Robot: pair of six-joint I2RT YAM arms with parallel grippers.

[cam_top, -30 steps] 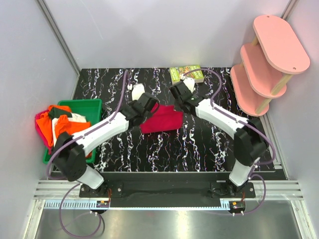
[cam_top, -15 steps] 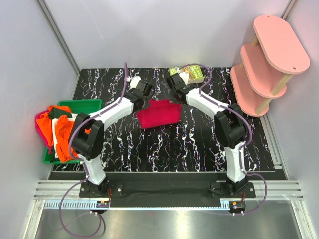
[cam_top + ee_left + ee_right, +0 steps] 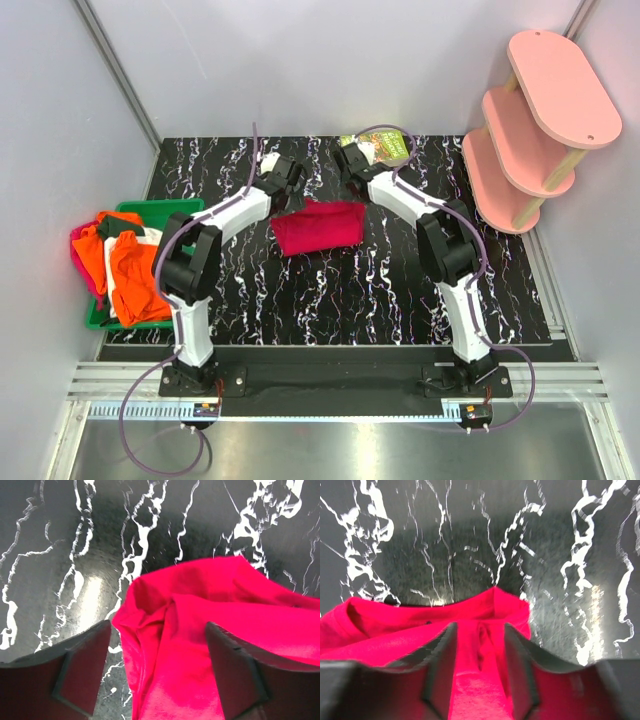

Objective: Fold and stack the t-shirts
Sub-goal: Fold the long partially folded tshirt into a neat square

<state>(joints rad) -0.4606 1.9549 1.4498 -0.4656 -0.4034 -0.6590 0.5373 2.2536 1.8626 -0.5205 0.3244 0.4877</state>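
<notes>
Crimson-red t-shirt (image 3: 320,227) is lying folded into a wide rectangle on the black marbled table (image 3: 380,290), near the middle and a little toward the far edge. I am reaching to it with both arms, one at each far corner.

My left claw (image 3: 157,630) is standing wide over the far left corner of the shirt. Its two fingers (image 3: 80,670) are well apart, and the bunched corner of the cloth is lying between them without being pinched. My right claw (image 3: 481,630) is hanging over the far right corner with a narrower gap. The red cloth is showing through that gap, and the jaws are not pressing together on it. Whether the tips are touching the cloth, I cannot tell.

At the left edge of the table a green bin (image 3: 175,210) is holding more shirts in a loose heap. An orange t-shirt (image 3: 140,275) is hanging over its near wall, a white t-shirt (image 3: 152,238) is showing beside it, and a magenta-pink t-shirt (image 3: 80,243) is sticking out on the left side.

A small green book (image 3: 385,148) is lying at the far edge, just behind my right claw. Its cover is carrying some print, but it is too small to read. A pink shelf (image 3: 540,120) with three levels is standing to the right of the table.
</notes>
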